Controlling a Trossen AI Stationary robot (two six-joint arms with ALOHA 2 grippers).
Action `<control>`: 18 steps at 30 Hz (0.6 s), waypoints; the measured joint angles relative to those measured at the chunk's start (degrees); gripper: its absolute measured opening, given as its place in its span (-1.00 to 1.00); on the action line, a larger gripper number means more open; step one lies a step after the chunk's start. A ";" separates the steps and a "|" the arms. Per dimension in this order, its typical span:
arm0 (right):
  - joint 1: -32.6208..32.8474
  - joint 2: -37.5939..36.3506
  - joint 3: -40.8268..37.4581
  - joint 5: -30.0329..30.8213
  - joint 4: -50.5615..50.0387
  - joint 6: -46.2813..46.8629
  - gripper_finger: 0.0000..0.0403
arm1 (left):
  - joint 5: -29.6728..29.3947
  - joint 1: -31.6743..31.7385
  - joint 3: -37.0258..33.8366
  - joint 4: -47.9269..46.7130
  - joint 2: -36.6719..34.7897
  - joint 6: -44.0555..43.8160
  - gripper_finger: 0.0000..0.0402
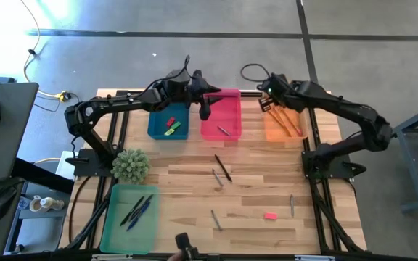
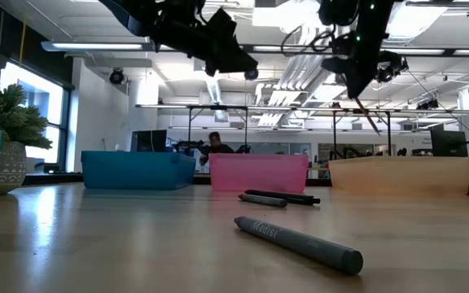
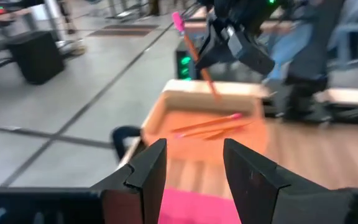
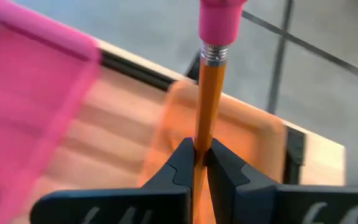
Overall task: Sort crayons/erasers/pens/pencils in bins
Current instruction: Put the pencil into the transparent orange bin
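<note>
Table (image 1: 194,217): bare wood across the middle, open room there for both arms; loose items scattered from centre toward 5 o'clock.
Bins: blue bin (image 1: 167,123), pink bin (image 1: 220,116) and orange bin (image 1: 285,119) in a row along the far edge at 12 o'clock, just beside one another; green bin (image 1: 130,207) alone at 7 o'clock, beside the plant (image 1: 130,165). Likely one bin per kind, so each drop has its own target.
Left gripper (image 3: 194,180): hangs over the near-left corner of the pink bin, fingers parted partway, holding nothing; seemingly free for a next pick.
Right gripper (image 4: 199,163): poised above the orange bin's far-left corner at 1 o'clock, fingers pinched tight on a pencil (image 4: 209,93), held upright with the pink eraser end up; probably positioned for release among its kind.
Pencils: several already lying in the orange bin (image 3: 213,126).
Pens: dark sticks lying in the green bin (image 1: 138,210); one black pen (image 1: 223,167) loose at table centre.
Crayons: grey ones loose at centre (image 1: 217,177), at 6 o'clock (image 1: 215,219) and at 4 o'clock (image 1: 292,204); one in the pink bin (image 1: 224,131).
Erasers: red and green pieces in the blue bin (image 1: 171,125); a red one (image 1: 270,215) loose at 5 o'clock.
Edges: orange bin's walls low, so little clearance needed; bin rims close together, so a slanted drop could land over the neighbouring rim.
</note>
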 joint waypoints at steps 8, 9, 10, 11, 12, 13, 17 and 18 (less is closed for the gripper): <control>-10.65 6.29 0.00 -10.06 -0.67 -7.38 -0.97 | -8.89 0.21 0.00 -3.81 0.02 2.36 -0.28; -11.54 7.27 0.00 -11.86 -1.07 -8.06 -0.97 | -9.38 0.36 -0.01 -3.83 0.02 2.37 -0.28; -12.18 8.27 0.00 -13.36 -1.48 -8.52 -0.97 | -9.77 0.48 0.00 -3.81 0.02 2.37 -0.28; -12.82 9.34 0.00 -14.66 -1.90 -8.83 -0.97 | -10.33 0.58 0.00 -3.81 0.02 2.35 -0.28; -13.40 10.39 0.00 -15.65 -2.43 -9.50 -0.97 | -10.70 0.62 -0.02 -3.81 0.02 2.35 -0.28; -13.88 11.44 -0.02 -16.41 -3.02 -10.16 -0.97 | -11.02 0.73 -0.02 -3.81 0.02 2.34 -0.28; -15.23 14.75 -0.02 -17.20 -4.67 -13.08 -0.97 | -11.77 0.94 0.00 -3.81 0.02 2.36 -0.28; -15.60 15.38 -0.02 -17.98 -4.96 -13.85 -0.97 | -11.77 0.96 -0.02 -3.80 0.02 2.34 -0.28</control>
